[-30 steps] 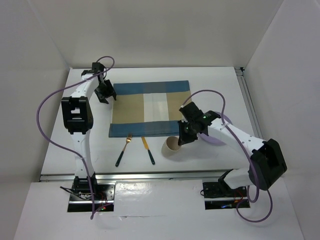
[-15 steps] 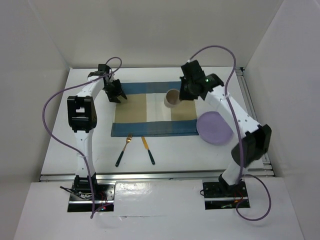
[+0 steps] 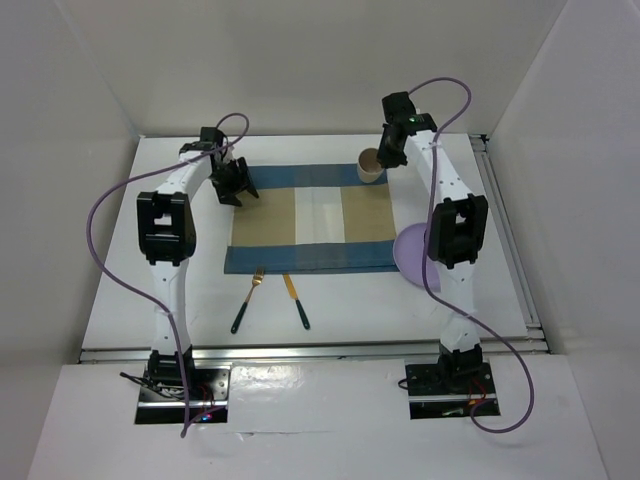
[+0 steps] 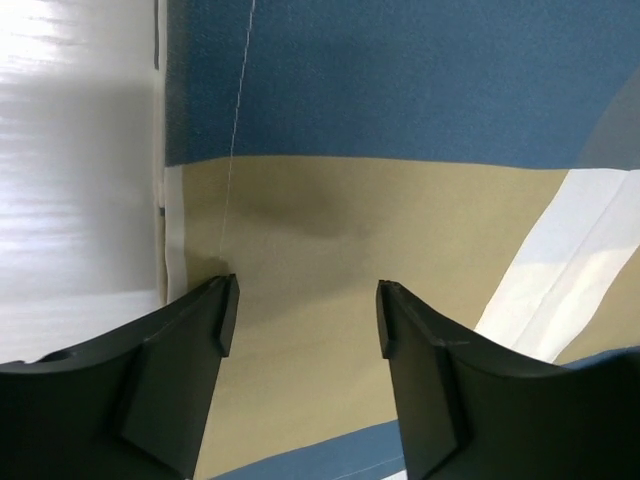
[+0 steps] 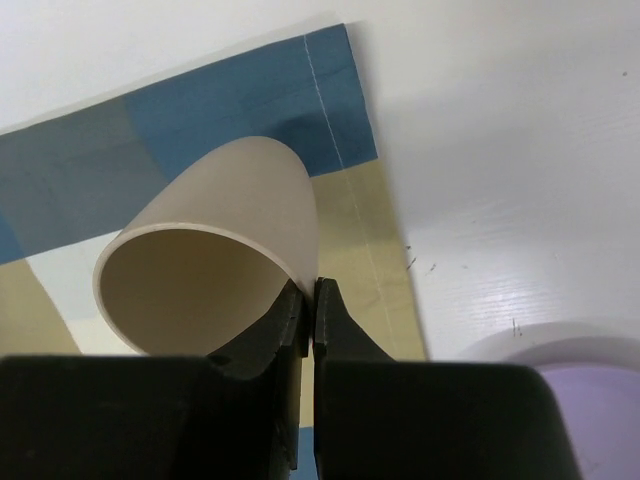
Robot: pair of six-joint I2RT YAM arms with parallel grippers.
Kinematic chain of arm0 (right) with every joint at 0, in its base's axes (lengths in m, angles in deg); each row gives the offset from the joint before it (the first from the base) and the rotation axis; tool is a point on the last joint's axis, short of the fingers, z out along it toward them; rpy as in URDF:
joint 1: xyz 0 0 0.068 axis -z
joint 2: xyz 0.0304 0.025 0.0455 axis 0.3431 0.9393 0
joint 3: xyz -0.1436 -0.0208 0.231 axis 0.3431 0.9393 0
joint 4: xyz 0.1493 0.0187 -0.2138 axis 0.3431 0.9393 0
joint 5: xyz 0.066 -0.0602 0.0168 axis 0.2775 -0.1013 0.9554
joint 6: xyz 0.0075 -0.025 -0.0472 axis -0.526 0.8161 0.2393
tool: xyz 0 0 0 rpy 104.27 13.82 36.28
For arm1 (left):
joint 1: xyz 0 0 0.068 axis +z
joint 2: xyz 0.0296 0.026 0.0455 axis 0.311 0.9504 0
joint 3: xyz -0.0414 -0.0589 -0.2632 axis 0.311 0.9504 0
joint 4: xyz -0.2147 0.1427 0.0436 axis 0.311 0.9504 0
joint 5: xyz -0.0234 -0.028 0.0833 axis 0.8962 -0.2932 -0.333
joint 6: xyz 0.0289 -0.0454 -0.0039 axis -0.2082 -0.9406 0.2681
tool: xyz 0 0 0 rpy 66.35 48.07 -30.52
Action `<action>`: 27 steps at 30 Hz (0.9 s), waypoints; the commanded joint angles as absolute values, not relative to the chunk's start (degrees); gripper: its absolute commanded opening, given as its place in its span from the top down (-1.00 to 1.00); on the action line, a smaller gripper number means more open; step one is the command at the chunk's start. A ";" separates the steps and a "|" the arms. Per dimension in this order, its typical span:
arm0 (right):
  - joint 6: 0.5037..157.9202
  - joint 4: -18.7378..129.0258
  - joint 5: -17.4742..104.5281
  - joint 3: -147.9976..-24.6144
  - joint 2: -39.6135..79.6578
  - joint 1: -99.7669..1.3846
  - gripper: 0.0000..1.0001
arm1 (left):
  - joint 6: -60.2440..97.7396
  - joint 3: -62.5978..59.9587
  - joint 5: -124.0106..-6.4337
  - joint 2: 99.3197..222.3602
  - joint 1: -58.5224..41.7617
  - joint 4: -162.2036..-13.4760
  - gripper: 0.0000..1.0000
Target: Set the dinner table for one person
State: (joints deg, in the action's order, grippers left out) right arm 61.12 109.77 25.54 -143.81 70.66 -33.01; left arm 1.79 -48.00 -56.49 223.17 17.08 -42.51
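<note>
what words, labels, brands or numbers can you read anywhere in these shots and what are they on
No text can be read in any view.
The cup, placemat, plate, fork and knife all look plain.
Any marking on the arm housings is too small to read.

Table (image 3: 200,310): mat (image 3: 310,215) lies on it, centre to far. Cup (image 3: 370,165): over the mat's far right corner. Plate (image 3: 412,255): on table, just right of mat's near right corner. Fork (image 3: 248,298), knife (image 3: 296,300): on table, near side of mat, fork left of knife.
</note>
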 commanded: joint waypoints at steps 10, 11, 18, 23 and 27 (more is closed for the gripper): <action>62.65 107.72 30.61 -148.65 75.17 -31.05 1.00 | 3.17 -45.71 -63.11 205.42 17.33 -35.90 -0.69; 62.65 107.72 31.13 -148.66 75.95 -30.53 1.00 | 3.17 -44.65 -63.11 202.53 17.33 -36.42 -0.69; 62.65 107.64 32.99 -149.80 77.46 -30.52 1.00 | 4.93 -41.56 -64.34 195.23 16.72 -31.78 -0.69; 62.65 106.06 36.14 -150.33 77.46 -30.52 0.53 | 5.45 -35.51 -67.33 189.07 12.59 -31.24 -0.71; 62.12 103.33 39.04 -150.33 75.70 -30.52 -0.28 | 5.45 -31.20 -68.39 185.72 10.83 -31.77 -0.71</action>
State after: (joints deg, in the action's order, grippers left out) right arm 62.10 107.63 36.20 -147.29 77.31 -30.89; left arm 3.94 -33.00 -66.54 190.01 11.73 -32.70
